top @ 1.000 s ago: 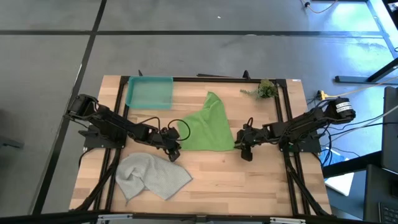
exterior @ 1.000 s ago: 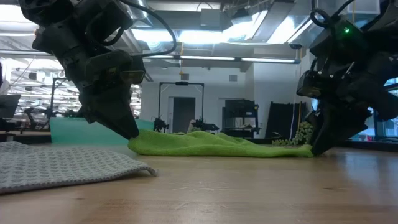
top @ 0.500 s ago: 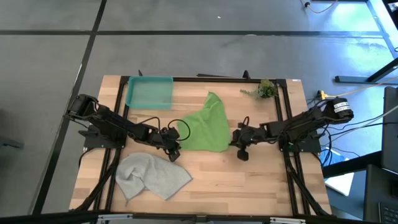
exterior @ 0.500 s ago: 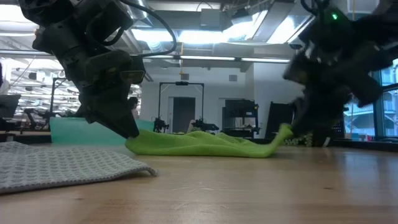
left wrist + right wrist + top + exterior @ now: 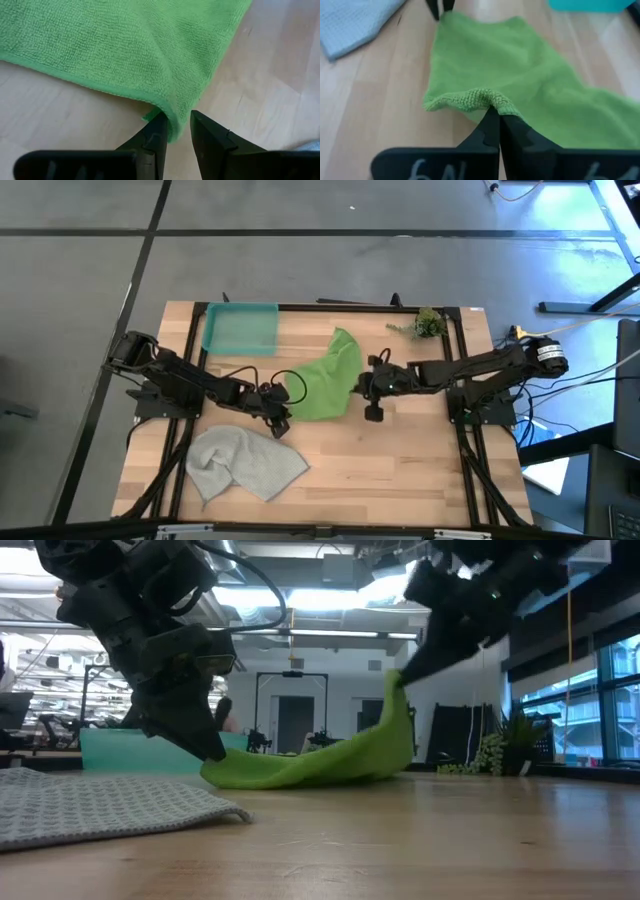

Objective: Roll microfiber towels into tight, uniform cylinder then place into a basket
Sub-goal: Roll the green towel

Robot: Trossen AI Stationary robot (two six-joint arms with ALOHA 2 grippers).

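Note:
The lime green towel [image 5: 328,380] lies mid-table, its far end reaching toward the basket. My left gripper [image 5: 283,420] is part open around its near left corner at the table. My right gripper [image 5: 362,388] is shut on its near right corner, held up above the table. The pale grey towel [image 5: 245,463] lies crumpled near the front left. The teal basket [image 5: 240,328] stands at the far left. My left gripper has the green towel's near left corner [image 5: 172,131] between its two parted fingers, slanting down from the table's left. The corner stays low at the table. My right gripper pinches the towel's near right corner [image 5: 490,100] between its fingertips, from the table's right. That corner [image 5: 397,680] is lifted clear, and the cloth sags below it to the table.
A small plant sprig [image 5: 428,322] lies at the far right. A black frame [image 5: 330,306] runs round the table's edges. Bare wood shows in the front right part [image 5: 400,470].
My right gripper has gone up and toward the table's left with the towel's near right corner. That corner has lifted off the table and the towel's right part folds over toward the left. The left corner has stayed in place.

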